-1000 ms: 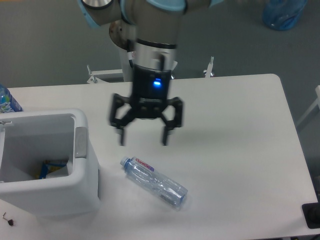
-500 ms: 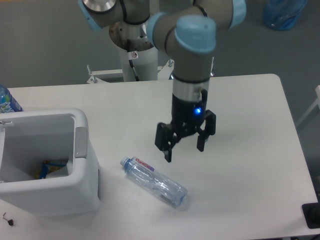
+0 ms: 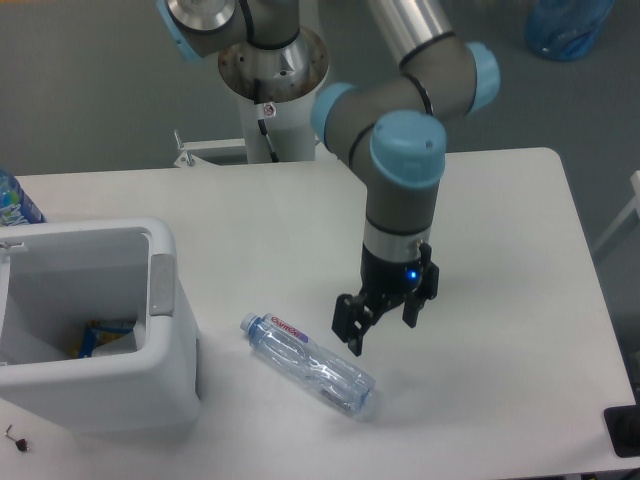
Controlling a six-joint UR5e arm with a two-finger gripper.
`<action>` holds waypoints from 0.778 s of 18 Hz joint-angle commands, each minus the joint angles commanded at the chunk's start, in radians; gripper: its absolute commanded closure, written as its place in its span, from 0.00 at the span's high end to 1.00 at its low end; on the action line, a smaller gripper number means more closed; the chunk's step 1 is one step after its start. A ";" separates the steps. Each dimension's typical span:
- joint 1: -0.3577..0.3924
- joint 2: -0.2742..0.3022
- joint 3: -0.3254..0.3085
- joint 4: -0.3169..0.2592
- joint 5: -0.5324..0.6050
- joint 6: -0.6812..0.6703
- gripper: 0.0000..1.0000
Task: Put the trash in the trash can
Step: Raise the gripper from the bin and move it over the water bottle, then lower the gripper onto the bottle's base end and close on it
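Note:
A clear plastic water bottle (image 3: pixel 310 362) with a red-purple label near its neck lies on its side on the white table, cap toward the upper left. My gripper (image 3: pixel 384 330) hangs open just right of the bottle's middle, fingers pointing down, with nothing between them. Its nearer fingertip (image 3: pixel 356 345) is well above the bottle and apart from it. The trash can (image 3: pixel 120 392), a large white bin with a grey tab on its right rim, stands at the table's left front, left of the bottle.
A yellow-blue packet (image 3: pixel 98 335) lies inside the bin. Another bottle (image 3: pixel 12 202) with a blue-and-white label stands at the far left edge. A black object (image 3: pixel 624 430) sits at the table's right front corner. A blue bag (image 3: pixel 566 26) is on the floor behind.
The gripper has swung right from near the bin and come down toward the table, turning about its axis. It now hangs well above the bottle. The bottle has not moved.

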 joint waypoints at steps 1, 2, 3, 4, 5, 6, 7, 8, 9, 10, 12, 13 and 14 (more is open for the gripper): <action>-0.003 -0.023 0.012 0.000 0.002 0.000 1.00; -0.011 -0.046 0.020 0.000 0.015 0.000 1.00; -0.020 -0.067 0.028 0.002 0.040 0.000 1.00; -0.034 -0.089 0.037 0.002 0.063 0.000 1.00; -0.046 -0.110 0.051 0.002 0.074 0.000 1.00; -0.049 -0.121 0.061 0.002 0.074 -0.002 1.00; -0.052 -0.126 0.068 0.002 0.072 -0.003 1.00; -0.055 -0.134 0.068 0.002 0.072 -0.002 1.00; -0.055 -0.146 0.071 0.003 0.072 -0.002 1.00; -0.057 -0.161 0.075 0.003 0.072 -0.002 1.00; -0.067 -0.180 0.084 0.003 0.075 -0.002 1.00; -0.069 -0.183 0.084 0.003 0.075 -0.002 1.00; -0.069 -0.186 0.084 0.003 0.075 -0.002 1.00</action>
